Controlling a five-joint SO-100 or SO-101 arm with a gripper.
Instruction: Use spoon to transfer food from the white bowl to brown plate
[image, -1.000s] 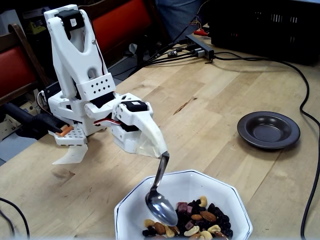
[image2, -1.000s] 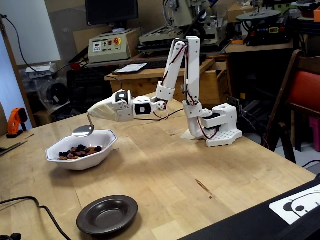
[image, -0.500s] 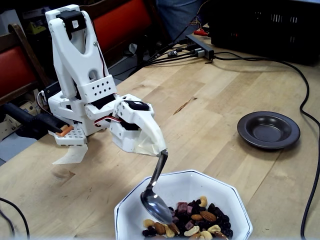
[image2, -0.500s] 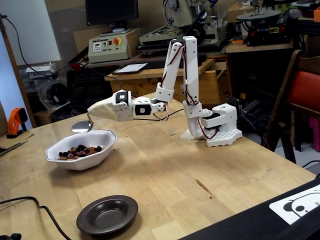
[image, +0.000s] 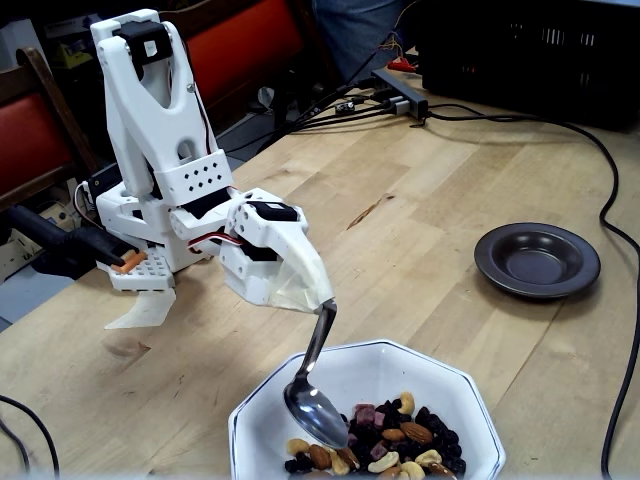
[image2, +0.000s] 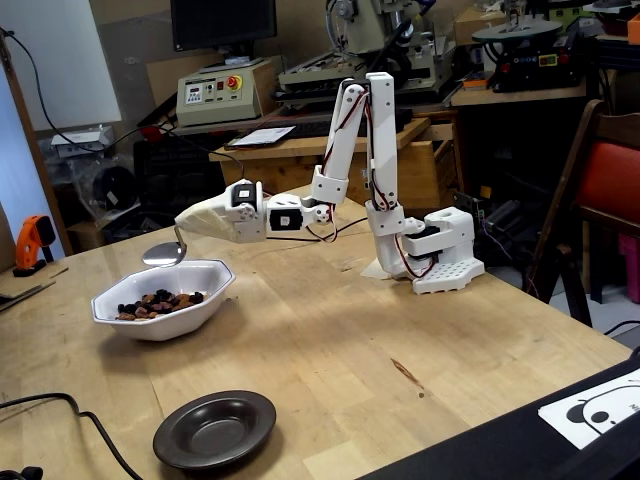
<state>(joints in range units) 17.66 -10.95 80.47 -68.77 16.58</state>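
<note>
Tool (image: 322, 297) (image2: 185, 229) wrapped in pale tape or cloth, jaws hidden under it; spoon handle emerging from the tip, so clamped on the spoon (image: 312, 392) (image2: 166, 251), though the finger positions themselves cannot be made out. Spoon hanging down and slightly toward 7 o'clock from the tool in a fixed view, oval end hovering inside the white bowl (image: 450, 385), just above and beside the food (image: 385, 440). Seen from the side in a fixed view, spoon end level with or a little above the bowl (image2: 205, 282) rim, near its 12 o'clock edge; nothing visible lying in the spoon.

Food (image2: 158, 300) piled in the bowl half nearest the camera in a fixed view: cashews, almonds, dark raisins, a few purplish cubes. Far half of the bowl bare white.

Brown plate (image: 537, 260) well apart from the bowl, toward 2 o'clock from it in a fixed view, bare inside. In a fixed view, the plate (image2: 214, 429) at 5 o'clock from the bowl, close to the worktop's near edge.

Arm (image: 160, 150) (image2: 360, 140) rising from its white base at the far side of the wooden worktop (image: 420, 210) (image2: 330, 350), folded forward and down to the bowl. Black cable (image: 610, 230) curving along the worktop past the plate; another cable (image2: 70, 405) near the plate in a fixed view. Red-backed chair (image2: 605, 190) beside the worktop.
</note>
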